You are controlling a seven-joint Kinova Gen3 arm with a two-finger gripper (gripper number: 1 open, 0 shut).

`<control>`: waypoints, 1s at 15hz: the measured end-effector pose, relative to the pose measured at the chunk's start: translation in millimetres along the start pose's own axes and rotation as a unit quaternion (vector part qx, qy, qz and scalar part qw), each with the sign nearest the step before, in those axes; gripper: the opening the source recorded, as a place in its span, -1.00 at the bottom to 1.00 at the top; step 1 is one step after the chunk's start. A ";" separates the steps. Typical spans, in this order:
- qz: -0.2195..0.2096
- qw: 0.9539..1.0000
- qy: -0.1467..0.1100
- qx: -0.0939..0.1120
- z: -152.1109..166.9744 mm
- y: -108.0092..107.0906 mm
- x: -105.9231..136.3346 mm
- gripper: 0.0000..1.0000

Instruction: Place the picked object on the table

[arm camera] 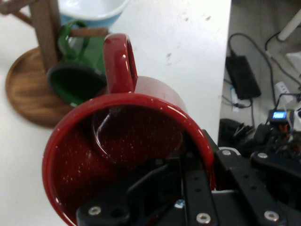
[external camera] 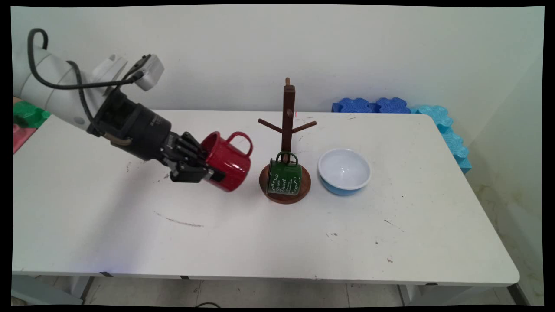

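My gripper (external camera: pixel 207 167) is shut on the rim of a red enamel mug (external camera: pixel 228 161), one finger inside it and one outside, and holds it tipped on its side above the table, handle up. The hand view looks straight into the red mug (arm camera: pixel 127 155), whose handle (arm camera: pixel 120 63) points toward the stand. Just right of the mug stands a brown wooden mug tree (external camera: pixel 287 125) on a round base (external camera: pixel 303 190). A green mug (external camera: pixel 284 177) hangs by its handle from a low peg, and the green mug (arm camera: pixel 77 75) also shows beside the post (arm camera: pixel 44 28).
A white bowl with a blue outside (external camera: pixel 344 170) sits right of the mug tree, and its edge (arm camera: pixel 94 12) tops the hand view. Blue foam blocks (external camera: pixel 438 121) line the table's far right edge. Green and red blocks (external camera: pixel 24 121) lie at far left.
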 end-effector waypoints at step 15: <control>0.056 0.994 -0.067 0.069 -8.0 -57.9 -25.9 -1.00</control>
